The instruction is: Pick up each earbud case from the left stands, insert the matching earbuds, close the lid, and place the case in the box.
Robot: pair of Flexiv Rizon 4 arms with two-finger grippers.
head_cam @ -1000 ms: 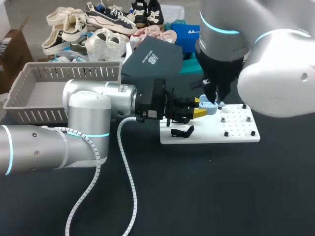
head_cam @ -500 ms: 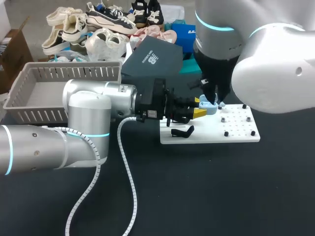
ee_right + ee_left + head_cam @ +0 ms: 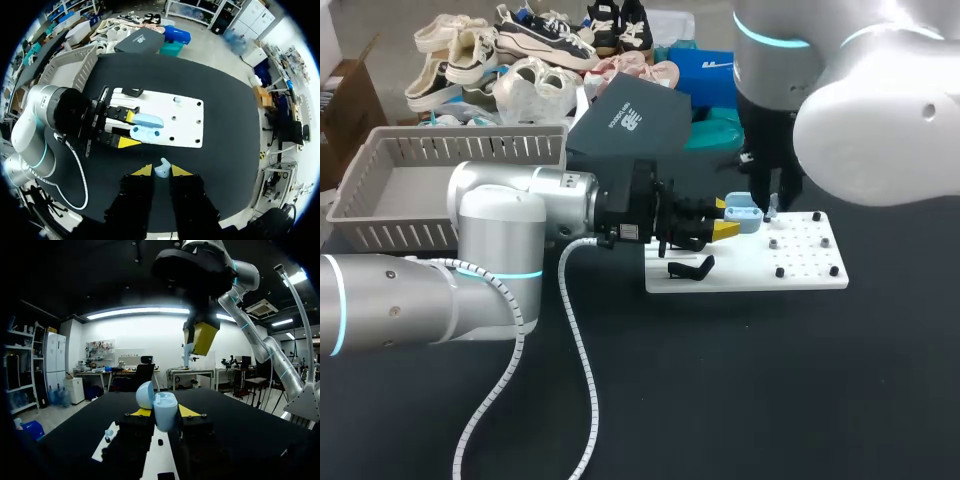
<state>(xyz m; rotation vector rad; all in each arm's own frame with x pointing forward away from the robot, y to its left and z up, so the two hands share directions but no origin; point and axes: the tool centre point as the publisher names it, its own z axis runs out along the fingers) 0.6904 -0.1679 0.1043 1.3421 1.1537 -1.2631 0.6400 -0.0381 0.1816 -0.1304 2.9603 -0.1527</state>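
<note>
A light blue earbud case (image 3: 744, 215), lid open, is gripped sideways by my left gripper (image 3: 728, 218) over the left part of the white pegboard (image 3: 800, 272). In the left wrist view the case (image 3: 165, 412) sits between the yellow tips, with its round lid raised. My right gripper (image 3: 161, 171) hangs high above the board, shut on a small pale blue earbud (image 3: 162, 167). From the left wrist view the right gripper (image 3: 194, 342) is above and beyond the case. Below it lie the open case (image 3: 147, 126) and the left gripper (image 3: 127, 129).
A black stand (image 3: 690, 268) sits on the board's left end, with small black pegs (image 3: 779, 271) and one more pale earbud (image 3: 177, 100) further along. A grey slatted basket (image 3: 380, 190) stands at the far left. Shoes and a dark box lie behind.
My right gripper has shifted a little to the right. The left arm and the case have stayed still.
</note>
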